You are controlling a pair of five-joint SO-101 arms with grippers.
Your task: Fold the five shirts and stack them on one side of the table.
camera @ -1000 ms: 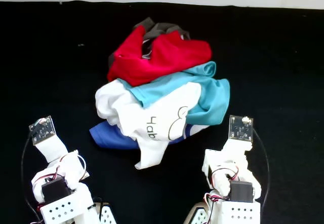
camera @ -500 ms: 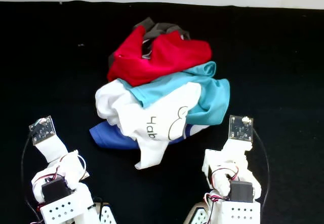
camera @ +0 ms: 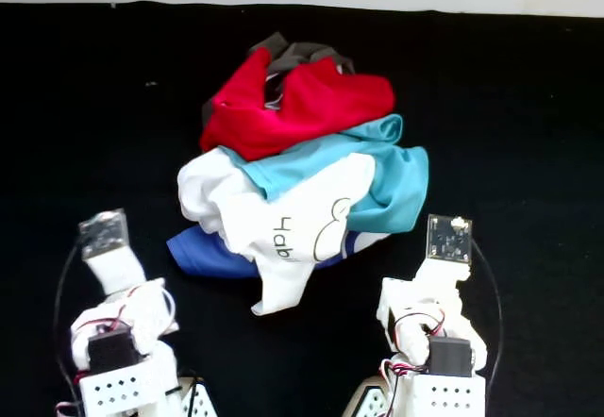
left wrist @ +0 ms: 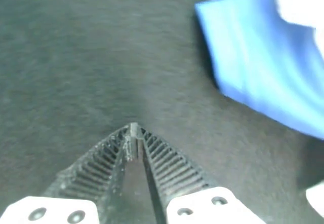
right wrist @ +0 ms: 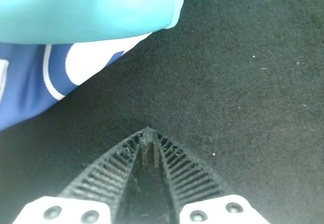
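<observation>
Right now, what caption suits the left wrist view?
Left gripper shut over the black table, blue shirt nearby.

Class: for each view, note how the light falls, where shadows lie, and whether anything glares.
High view: even light, faint shadows in the folds of the red shirt, no glare on the table. Left wrist view: a darker band of shadow runs along the blue shirt. Right wrist view: the teal shirt has a soft sheen, no hard glare.

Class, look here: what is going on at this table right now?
Nothing is folded yet. One crumpled pile of shirts lies mid-table. The left tool is shut and empty over the black table, near the blue shirt. The right tool, also shut and empty, is near the teal shirt.
</observation>
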